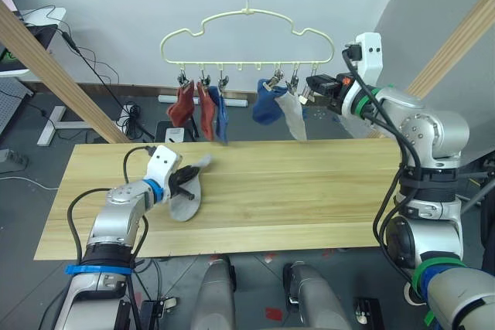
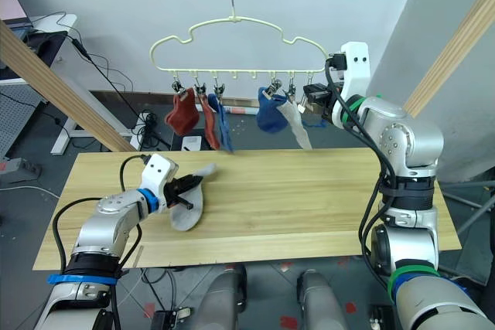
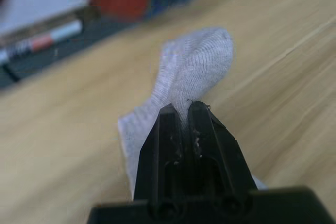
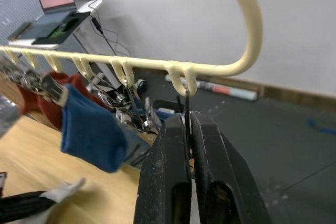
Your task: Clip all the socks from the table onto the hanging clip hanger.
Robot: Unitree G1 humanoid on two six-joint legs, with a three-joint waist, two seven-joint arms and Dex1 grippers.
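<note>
Left gripper point(image 3: 184, 109): nearest the lens in the left wrist view, its two fingers together and clamped on a bunched fold of the grey sock point(image 3: 194, 72).
Grey sock: the toe end stands up past the fingertips; the rest lies flat on the table point(image 1: 309, 199), lower left of the head view, trailing back under the gripper.
Sock and jaws: the fabric sits only at the very tips, a thin pinch, not deep between the fingers.
Right gripper point(image 4: 186, 120): raised at the upper right of the head view, fingers closed on the thin wire of the last clip point(image 4: 186, 100) at the right end of the hanger point(image 1: 247, 13).
Hanger: hangs at the upper centre; five socks are on it, two red point(image 1: 182, 104) and one blue point(image 1: 220, 113) on the left, one blue point(image 1: 268, 104) and one grey point(image 1: 294, 117) to the right.
Progress: by my count the sock on the table is the last one left to clip.
Risk, slip: with so shallow a pinch, the sock could slide out on the lift, more so if its tail drags on the wood.
Risk, swing: the hanger hangs from one hook, so a pull or push by the right gripper could swing it and move the clip off the line of approach.
Risk, clip: if the right gripper is only holding the wire and not pressing the clip open, the sock edge would have nowhere to go in.
Risk, neighbours: the free clip sits just beside the hung grey sock, and a wide approach could knock it.
</note>
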